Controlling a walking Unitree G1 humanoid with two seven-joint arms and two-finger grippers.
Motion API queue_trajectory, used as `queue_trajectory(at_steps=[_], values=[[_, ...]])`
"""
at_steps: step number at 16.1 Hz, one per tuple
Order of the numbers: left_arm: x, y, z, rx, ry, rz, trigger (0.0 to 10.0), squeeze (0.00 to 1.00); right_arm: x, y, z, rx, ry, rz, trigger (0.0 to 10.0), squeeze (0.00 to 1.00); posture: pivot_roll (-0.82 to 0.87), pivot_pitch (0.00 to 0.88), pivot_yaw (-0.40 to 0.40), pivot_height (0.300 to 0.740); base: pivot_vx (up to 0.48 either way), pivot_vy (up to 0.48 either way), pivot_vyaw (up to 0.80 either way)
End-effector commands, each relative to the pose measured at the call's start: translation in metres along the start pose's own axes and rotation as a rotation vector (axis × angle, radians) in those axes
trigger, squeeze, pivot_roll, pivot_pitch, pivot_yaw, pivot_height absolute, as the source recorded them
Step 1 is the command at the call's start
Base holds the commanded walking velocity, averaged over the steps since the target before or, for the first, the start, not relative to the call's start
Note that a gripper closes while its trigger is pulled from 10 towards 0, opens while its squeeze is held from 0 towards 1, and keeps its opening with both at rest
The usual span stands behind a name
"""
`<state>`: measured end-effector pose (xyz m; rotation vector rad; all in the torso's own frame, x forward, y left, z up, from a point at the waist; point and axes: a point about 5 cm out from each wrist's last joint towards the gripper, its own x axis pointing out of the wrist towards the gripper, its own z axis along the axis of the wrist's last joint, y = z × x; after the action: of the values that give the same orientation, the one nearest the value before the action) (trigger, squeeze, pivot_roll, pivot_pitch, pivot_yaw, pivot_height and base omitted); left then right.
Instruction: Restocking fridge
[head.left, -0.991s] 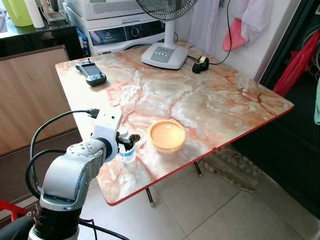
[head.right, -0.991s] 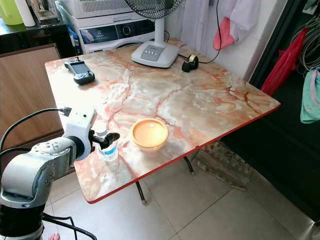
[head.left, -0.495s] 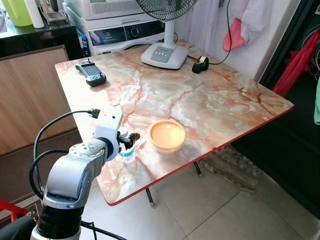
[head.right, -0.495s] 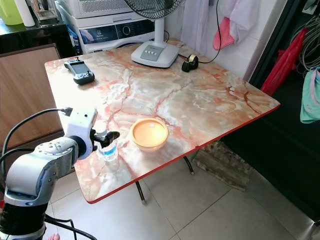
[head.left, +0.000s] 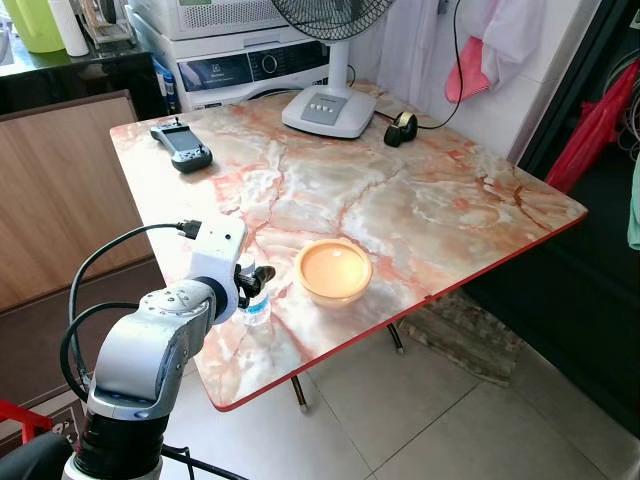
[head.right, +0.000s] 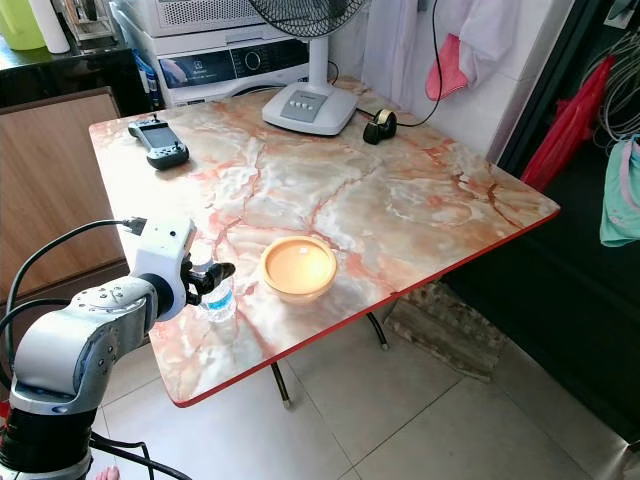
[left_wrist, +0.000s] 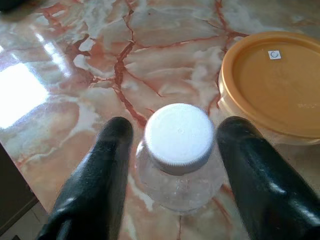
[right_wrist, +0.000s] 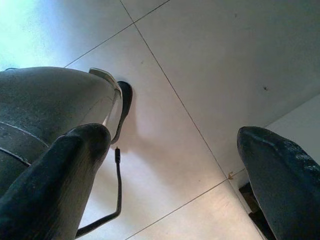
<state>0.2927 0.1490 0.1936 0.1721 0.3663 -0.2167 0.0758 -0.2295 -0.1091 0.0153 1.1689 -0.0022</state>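
We see the left tool (left_wrist: 172, 150) at the lower left of the head view, its fingers spread on either side of a small water bottle (left_wrist: 179, 150) without pressing it. The bottle stands upright on the marble table (head.left: 400, 200), just beside an orange lidded bowl (head.left: 333, 271). The right tool (right_wrist: 175, 175) hangs spread apart over the floor (right_wrist: 200, 60).
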Motion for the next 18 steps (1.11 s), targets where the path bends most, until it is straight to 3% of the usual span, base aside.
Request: queue_trajectory(at_steps=[1, 8, 13, 15, 17, 18], values=[[0.001, -0.001, -0.003, 0.013, 0.01, 0.009, 0.0, 0.0, -0.002, -0.004, -0.004, -0.005, 0.017, -0.01, 10.0, 0.0, 0.21, 0.011, -0.085, 0.74, 0.0, 0.0, 0.0], [0.002, -0.001, -0.007, 0.013, 0.019, 0.008, 0.0, 0.0, -0.002, -0.004, -0.004, -0.001, 0.018, -0.008, 10.0, 0.0, 0.2, 0.013, -0.081, 0.74, 0.0, 0.0, 0.0], [0.0, 0.011, 0.0, 0.027, -0.023, 0.095, 0.0, 0.0, -0.002, -0.004, -0.006, -0.003, 0.023, -0.004, 10.0, 0.0, 0.21, 0.019, -0.083, 0.74, 0.0, 0.0, 0.0], [-0.004, 0.026, 0.003, 0.04, -0.033, 0.178, 0.0, 0.0, -0.002, -0.004, -0.006, -0.003, 0.023, -0.003, 10.0, 0.0, 0.21, 0.018, -0.083, 0.74, 0.0, 0.0, 0.0], [-0.012, 0.062, 0.0, 0.009, -0.047, 0.372, 0.0, 0.0, -0.002, -0.004, -0.006, -0.005, 0.024, -0.002, 10.0, 0.0, 0.21, 0.016, -0.084, 0.74, 0.0, 0.0, 0.0], [-0.019, 0.085, -0.008, 0.052, -0.031, 0.49, 0.0, 0.0, -0.002, -0.003, -0.006, -0.007, 0.023, -0.001, 10.0, 0.0, 0.21, 0.017, -0.084, 0.74, 0.0, 0.0, 0.0]])
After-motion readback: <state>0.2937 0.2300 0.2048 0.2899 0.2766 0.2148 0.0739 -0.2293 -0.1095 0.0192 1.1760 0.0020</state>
